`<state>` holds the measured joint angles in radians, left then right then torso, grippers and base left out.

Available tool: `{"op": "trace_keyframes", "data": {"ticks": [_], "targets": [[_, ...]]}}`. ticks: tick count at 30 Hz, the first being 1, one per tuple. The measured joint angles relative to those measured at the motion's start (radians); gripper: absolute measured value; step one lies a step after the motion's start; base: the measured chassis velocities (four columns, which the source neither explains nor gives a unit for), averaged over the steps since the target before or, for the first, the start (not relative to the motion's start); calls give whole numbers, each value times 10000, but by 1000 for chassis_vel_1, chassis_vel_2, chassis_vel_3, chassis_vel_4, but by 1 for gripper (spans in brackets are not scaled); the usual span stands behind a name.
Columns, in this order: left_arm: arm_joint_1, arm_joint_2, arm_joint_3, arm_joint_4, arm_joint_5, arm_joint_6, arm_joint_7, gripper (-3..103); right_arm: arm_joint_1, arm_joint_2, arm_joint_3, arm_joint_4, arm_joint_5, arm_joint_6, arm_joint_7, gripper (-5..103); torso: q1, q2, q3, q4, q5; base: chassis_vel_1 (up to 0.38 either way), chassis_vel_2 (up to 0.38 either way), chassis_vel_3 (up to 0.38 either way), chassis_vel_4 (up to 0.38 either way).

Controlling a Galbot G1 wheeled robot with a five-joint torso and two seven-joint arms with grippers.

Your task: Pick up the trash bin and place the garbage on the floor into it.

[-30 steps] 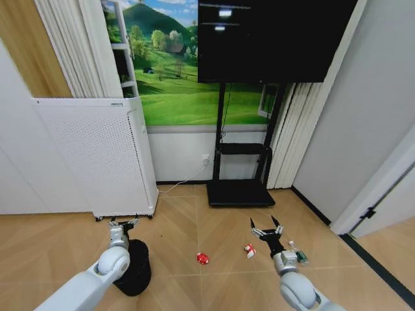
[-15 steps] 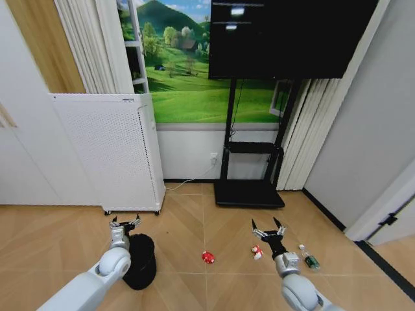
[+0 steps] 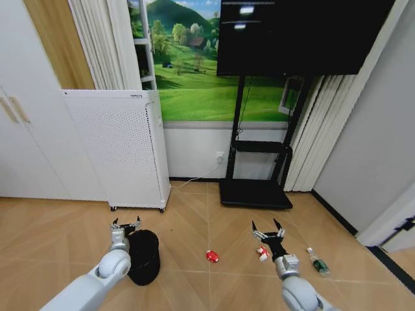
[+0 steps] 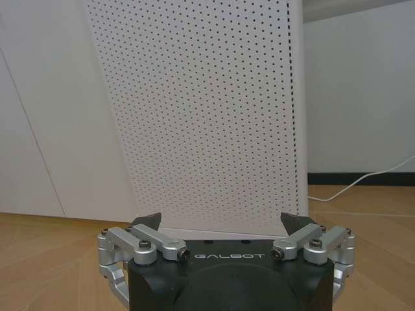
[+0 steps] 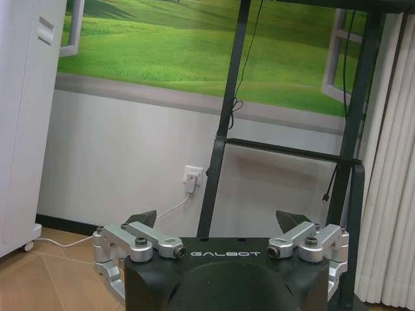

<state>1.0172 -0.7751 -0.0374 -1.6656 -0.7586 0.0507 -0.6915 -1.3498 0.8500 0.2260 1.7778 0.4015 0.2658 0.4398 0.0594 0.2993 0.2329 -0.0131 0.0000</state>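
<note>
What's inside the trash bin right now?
The trash bin stands on the floor beside the left gripper. Its inside looks dark; contents cannot be made out, and the arm covers its near side.

— What blocks the floor ahead?
— The white perforated appliance (image 3: 120, 149) stands just behind the trash bin (image 3: 143, 256), and the TV stand (image 3: 254, 193) sits farther right.
— Any open room?
— Bare floor (image 3: 188, 214) between them and around the red wad (image 3: 212, 256).

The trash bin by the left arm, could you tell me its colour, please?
Black; the trash bin shows best in the head view.
</note>
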Motion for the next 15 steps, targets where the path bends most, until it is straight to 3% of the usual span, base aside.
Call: {"op": "trace_keyframes", "data": {"ticks": [2,7,15], "targets": [[-2,-67,-6,46,65,-83,1,100,-27,22,44,0,-49,5,13,100,-6,-22,-18,7,1,0,0,0,0],[53,-104,-34,99,259,-55,-14,100,-31,52,69,-19,-182,-255,332,100,-6,-24,-20,-3,1,0,0,0,0],[500,-116,-140,198,295,382,-266,100,-40,97,49,-191,-445,-523,673,100,4,8,0,2,0,0,0,0,0]]}}
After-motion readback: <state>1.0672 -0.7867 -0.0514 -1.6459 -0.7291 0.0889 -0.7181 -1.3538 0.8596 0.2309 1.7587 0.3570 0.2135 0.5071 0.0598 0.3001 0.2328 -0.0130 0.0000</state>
